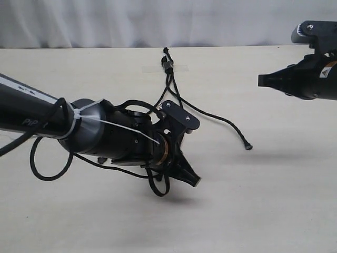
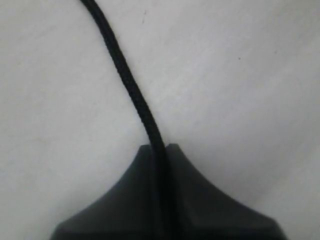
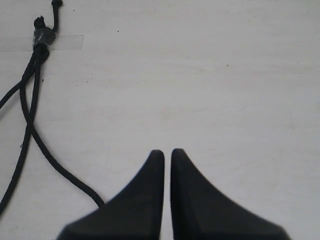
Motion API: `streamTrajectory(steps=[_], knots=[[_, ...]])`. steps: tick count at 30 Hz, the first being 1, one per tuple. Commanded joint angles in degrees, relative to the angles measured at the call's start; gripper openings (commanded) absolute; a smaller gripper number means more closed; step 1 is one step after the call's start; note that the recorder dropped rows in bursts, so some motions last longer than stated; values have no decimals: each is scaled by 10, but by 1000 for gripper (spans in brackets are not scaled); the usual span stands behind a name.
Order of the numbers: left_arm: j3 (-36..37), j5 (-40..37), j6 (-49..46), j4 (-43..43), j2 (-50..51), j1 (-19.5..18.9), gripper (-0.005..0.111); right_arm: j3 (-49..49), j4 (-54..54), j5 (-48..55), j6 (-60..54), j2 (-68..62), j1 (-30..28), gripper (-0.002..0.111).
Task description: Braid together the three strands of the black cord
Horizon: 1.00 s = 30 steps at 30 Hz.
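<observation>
1. A pale beige table [image 1: 274,211] with a matte, faintly speckled top fills the scene. A whitish-grey backdrop [image 1: 105,21] closes it off at 12 o'clock.
2. The black cord [image 1: 169,79] lies on the table. Its bound top [image 3: 42,37] sits at 12 o'clock in the exterior view, beside a strip of clear tape [image 3: 70,42].
3. The free strand [image 1: 221,120] curves away toward 4 o'clock from the bound top. It ends in a knobby tip [image 1: 248,147] at 2 o'clock from the left gripper [image 1: 194,181].
4. The left gripper is clamped on the held strand [image 2: 132,90], a thin, woven, matte rope that runs straight in between the pinched jaws.
5. The right gripper [image 3: 163,152] hangs above the table at 3 o'clock. Its jaws are drawn almost together with only a thin slit between them, and nothing is in them.
6. The left arm covers the lower run of the strands, so the third cannot be followed. The dark loops under the wrist may be strand or cable; I cannot tell which.
7. A thicker, glossy robot cable [image 1: 39,171] loops at 8 o'clock, and a white zip tie [image 1: 126,130] crosses the rounded grey wrist housing.
8. Both grippers have smooth black tapered fingers.
</observation>
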<state>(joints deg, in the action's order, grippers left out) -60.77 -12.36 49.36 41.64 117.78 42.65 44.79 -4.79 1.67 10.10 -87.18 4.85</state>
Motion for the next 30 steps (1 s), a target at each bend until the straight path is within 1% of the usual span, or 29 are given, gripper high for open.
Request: streamTrajectory(steps=[1, 4, 5, 6, 7, 9, 13, 16, 18, 19, 20, 21, 24, 25, 27, 30], knots=[[0, -52, 0, 23, -36, -6, 0, -1, 1, -10, -3, 0, -2, 4], [0, -138, 0, 61, -71, -28, 0, -1, 1, -10, -3, 0, -2, 4], [0, -181, 0, 79, -86, -52, 0, -1, 1, -10, -3, 0, -2, 4], [0, -190, 0, 90, -87, -63, 0, -1, 1, -10, -3, 0, -2, 4], [0, -192, -2, 95, -87, -74, 0, -1, 1, -10, -3, 0, 0, 4], [0, -157, -28, 98, -60, -122, 0, -1, 16, -11, -3, 0, -1, 4], [0, -134, -31, 82, -33, -150, 0, -1, 15, -14, -3, 0, -1, 4], [0, -122, -31, 81, -4, -150, 0, -1, 15, -14, -3, 0, -1, 4], [0, -119, -38, 53, 6, -146, 0, -1, 15, -14, -3, 0, -1, 4], [0, -127, -65, -17, 5, -139, 0, -1, 15, -14, -3, 0, -1, 4], [0, -132, -98, -62, 3, -132, 0, -1, 15, -14, -3, 0, -1, 4], [0, -137, -170, -163, 0, -113, 0, -1, 15, -14, -3, 0, -1, 4], [0, -130, -315, -295, -1, -68, 0, -1, 15, -14, -3, 0, -1, 4], [0, -107, -384, -328, -1, -38, 0, -1, 15, -14, -3, 0, -1, 4], [-1, -89, -392, -316, -1, -27, 0, -1, 15, -14, -3, 0, -1, 4], [-13, -105, -387, -318, -8, -35, 0, -1, 15, -14, -3, 0, -1, 4]])
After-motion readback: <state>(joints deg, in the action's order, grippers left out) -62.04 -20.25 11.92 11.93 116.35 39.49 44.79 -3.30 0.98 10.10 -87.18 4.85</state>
